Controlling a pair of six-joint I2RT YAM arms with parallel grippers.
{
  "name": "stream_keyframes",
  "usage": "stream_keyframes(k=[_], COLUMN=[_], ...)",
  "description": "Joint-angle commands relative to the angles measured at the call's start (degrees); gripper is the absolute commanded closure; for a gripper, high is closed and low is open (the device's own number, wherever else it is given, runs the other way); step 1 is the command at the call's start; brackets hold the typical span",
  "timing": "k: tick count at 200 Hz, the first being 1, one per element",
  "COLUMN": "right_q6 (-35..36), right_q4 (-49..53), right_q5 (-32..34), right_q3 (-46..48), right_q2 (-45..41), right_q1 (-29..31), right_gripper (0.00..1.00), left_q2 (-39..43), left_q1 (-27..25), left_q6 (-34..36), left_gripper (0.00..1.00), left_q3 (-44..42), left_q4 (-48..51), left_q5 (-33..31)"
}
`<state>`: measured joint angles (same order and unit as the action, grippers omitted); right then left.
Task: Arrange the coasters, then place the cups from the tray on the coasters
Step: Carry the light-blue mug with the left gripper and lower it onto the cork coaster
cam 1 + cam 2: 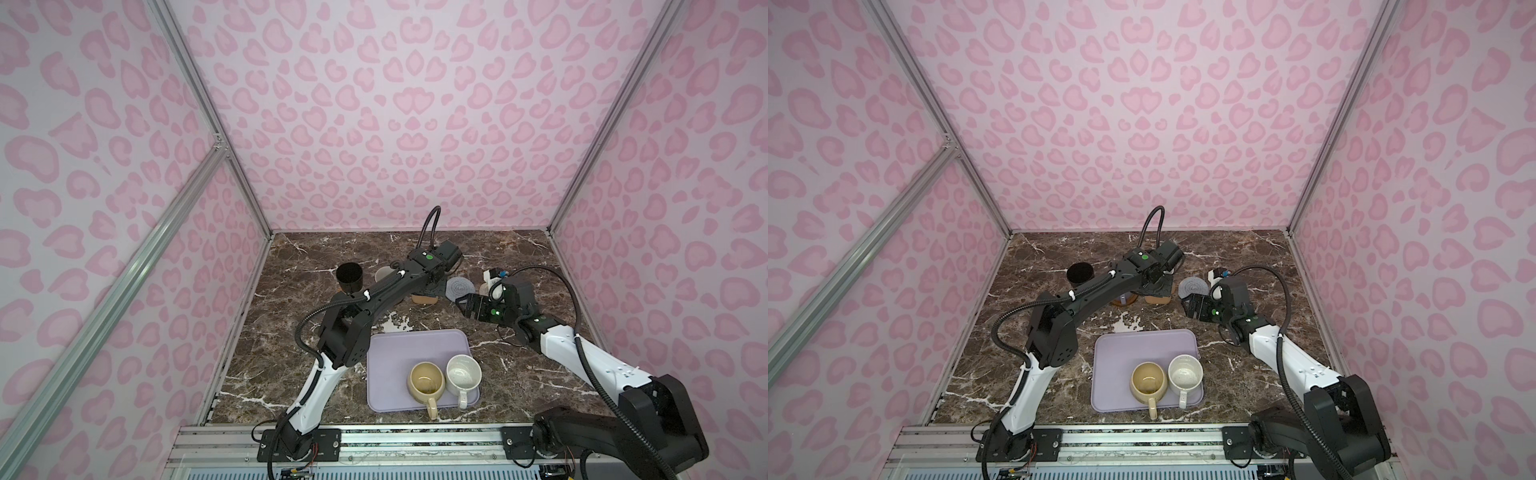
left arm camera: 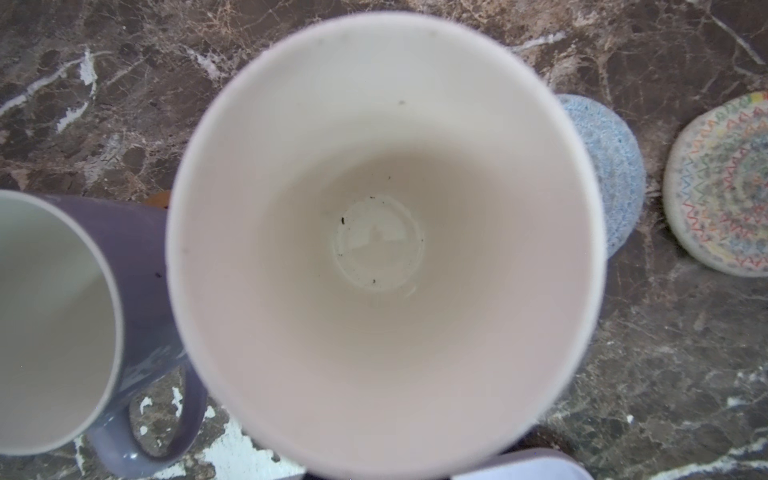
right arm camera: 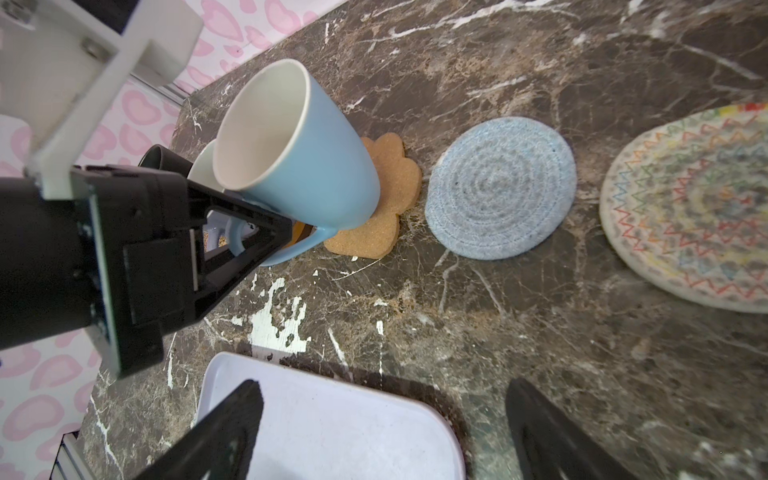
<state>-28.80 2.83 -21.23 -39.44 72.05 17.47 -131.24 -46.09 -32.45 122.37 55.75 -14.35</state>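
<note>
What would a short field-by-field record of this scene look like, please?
Left gripper: shut on handle of light blue mug, tilted over paw-shaped coaster
Right gripper: open, empty, near far edge of tray
On tray: yellow-beige mug, speckled white mug
Bare coasters: grey-blue coaster, cream woven coaster
Off tray: black mug, lavender mug

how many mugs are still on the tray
2: the yellow-beige handled mug and the speckled white mug, side by side at the near right of the flat lavender rectangular tray; none looks hidden.
</note>
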Motion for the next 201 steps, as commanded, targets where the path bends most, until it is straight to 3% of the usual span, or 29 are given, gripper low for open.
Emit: stream_keyframes(k=[1, 167, 201], right_q6=[0.6, 0.8, 1.0], right_q4=[-1.2, -1.2, -0.9], right_q5=[-0.8, -1.8, -1.7], right_q3=[-0.5, -0.5, -0.5], right_q2=[0.7, 2.0, 1.9], right_q1=[-0.1, -0.6, -0.7], right_gripper=[0.07, 0.07, 0.07], left_q2=[-0.6, -3.0, -3.1], left_q1=[0.1, 0.3, 0.4], left_q6=[-0.7, -2.7, -3.0], left_gripper=[0.97, 0.97, 0.87], left_q3=[1.1, 1.7, 1.7], left_q4=[-1.0, 0.6, 0.3], left_q5=[-0.9, -0.7, -0.1])
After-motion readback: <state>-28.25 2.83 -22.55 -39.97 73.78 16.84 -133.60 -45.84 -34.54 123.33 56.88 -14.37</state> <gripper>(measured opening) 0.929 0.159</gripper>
